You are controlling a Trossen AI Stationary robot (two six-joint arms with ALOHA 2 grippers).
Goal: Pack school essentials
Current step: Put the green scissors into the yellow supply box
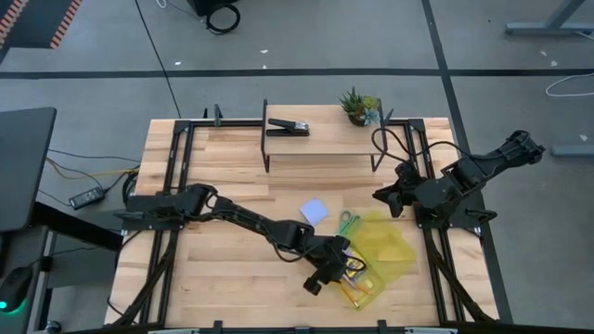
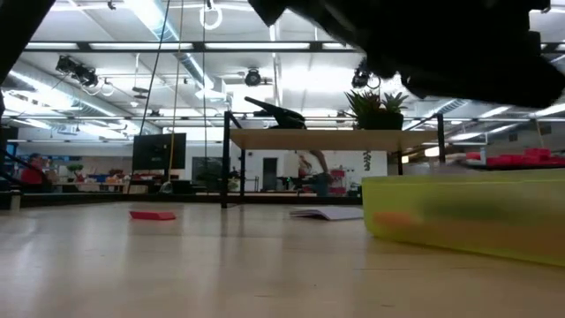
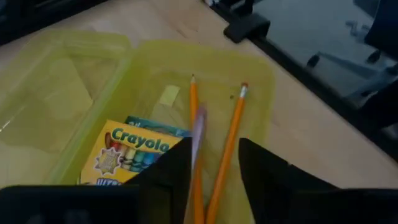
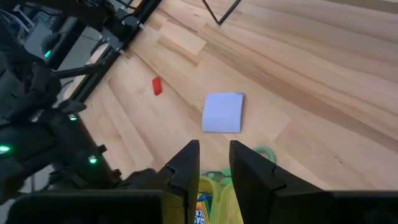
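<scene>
The left gripper (image 1: 327, 276) is over the yellow-green translucent case (image 1: 388, 252) at about five o'clock on the table, and from its wrist camera the two dark fingers (image 3: 171, 171) stand a narrow gap apart with a pink pencil (image 3: 198, 134) running up between them. Whether they are actually pinching that pencil, I cannot tell. Right beside it lie two orange pencils (image 3: 230, 146), side by side inside the case, one tip and one eraser end pointing away from the gripper. The crayon box (image 3: 130, 152) sits in the same case, touching the near wall, label up. The open lid (image 3: 46, 93) lies flat next to the tray. Outside the case, the green-handled scissors (image 1: 348, 222) rest against its eleven o'clock edge, and the pale blue notepad (image 1: 315, 211) lies flat on the wood just beyond, near the table's centre. The tiny red piece (image 4: 157, 86) is well apart from the notepad on bare wood. The right gripper (image 1: 382, 198) waits at three o'clock, hanging above the table, its fingers (image 4: 186, 163) a narrow gap apart and holding nothing. At twelve o'clock a raised shelf (image 1: 320, 144) carries the black stapler (image 1: 288, 126) and the potted plant (image 1: 358, 105).
</scene>
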